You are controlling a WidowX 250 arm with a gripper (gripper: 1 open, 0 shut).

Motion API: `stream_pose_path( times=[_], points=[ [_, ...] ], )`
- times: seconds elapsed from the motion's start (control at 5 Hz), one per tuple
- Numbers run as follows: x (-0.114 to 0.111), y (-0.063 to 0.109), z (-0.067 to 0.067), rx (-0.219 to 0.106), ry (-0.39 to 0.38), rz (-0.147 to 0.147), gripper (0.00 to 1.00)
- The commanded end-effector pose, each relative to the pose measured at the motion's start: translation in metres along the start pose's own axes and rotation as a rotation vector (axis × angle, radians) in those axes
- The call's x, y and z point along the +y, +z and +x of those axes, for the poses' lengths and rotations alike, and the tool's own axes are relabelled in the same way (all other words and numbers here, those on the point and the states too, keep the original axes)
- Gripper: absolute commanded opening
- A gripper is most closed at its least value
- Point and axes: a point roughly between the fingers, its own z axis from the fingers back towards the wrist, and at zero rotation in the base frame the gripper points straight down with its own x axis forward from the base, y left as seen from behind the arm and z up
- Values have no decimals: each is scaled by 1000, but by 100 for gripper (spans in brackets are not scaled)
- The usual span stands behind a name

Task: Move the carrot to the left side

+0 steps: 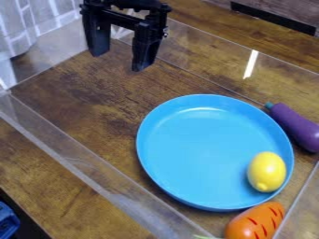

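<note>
Toward the upper left, the black gripper [125,42] hangs above the wooden table [88,103], pointing down with its jaws spread apart and nothing between them; it touches none of the objects. A low clear wall [75,159] runs diagonally across the lower left of the tabletop. To the right of centre lies a round blue plate [200,140], flat on the wood. A yellow lemon [267,172] rests inside the plate near its lower right rim. Further right, a purple eggplant [299,128] lies on the table just beside the plate's upper right edge. The carrot [256,224], orange with darker grooves, sits at the bottom right, just outside the plate's lower rim, well apart from the gripper.
</note>
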Motion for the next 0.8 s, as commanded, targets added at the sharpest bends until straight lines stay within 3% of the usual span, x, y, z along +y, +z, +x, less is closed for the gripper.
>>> stream_pose_path(
  times=[0.0,0.2,0.6],
  points=[
    [-7,-6,1,14,-21,-3,100],
    [-27,-10,3,23,-87,-7,100],
    [-114,-25,9,0,-249,-25,100]
  ],
)
